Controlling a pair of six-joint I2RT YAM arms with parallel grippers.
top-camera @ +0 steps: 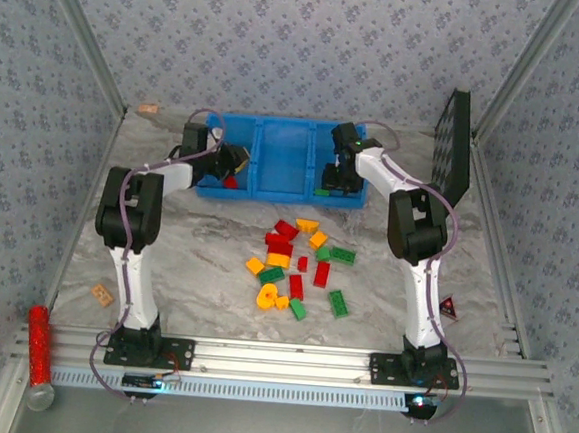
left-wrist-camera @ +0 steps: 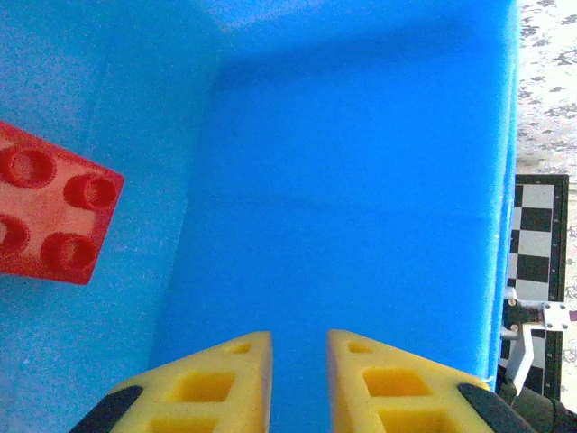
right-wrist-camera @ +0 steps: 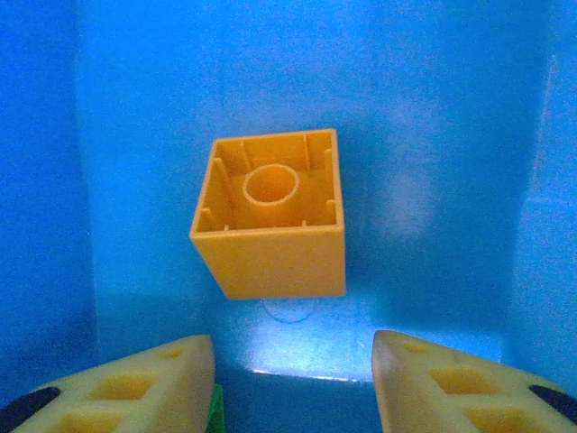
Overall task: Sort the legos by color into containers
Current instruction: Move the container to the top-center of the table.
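Marbled grey tabletop (top-camera: 206,260), walled with patterned paper.

Blue plastic containers (top-camera: 282,161): three joined open-top bins at the far middle of the table. A black-and-grey checkerboard panel (top-camera: 455,149) leans just to their right.

Left gripper (top-camera: 236,162) (left-wrist-camera: 298,347): reaching into the left bin, yellow fingers parted by a narrow gap, nothing between them.

Right gripper (top-camera: 341,175) (right-wrist-camera: 293,361): over the right bin, fingers spread wide and holding nothing.

Loose legos (top-camera: 279,246): a scatter of red, orange and green bricks on the table, near the front of the bins, between the two arms.

Red brick (left-wrist-camera: 50,216) (top-camera: 231,182): studs up, in the left bin.

Orange brick (right-wrist-camera: 270,212): in the right bin, hollow underside to the wrist camera, beyond the fingertips and untouched. Whether it rests on the floor cannot be told.

Green brick (top-camera: 322,191): at the right bin's front left corner.
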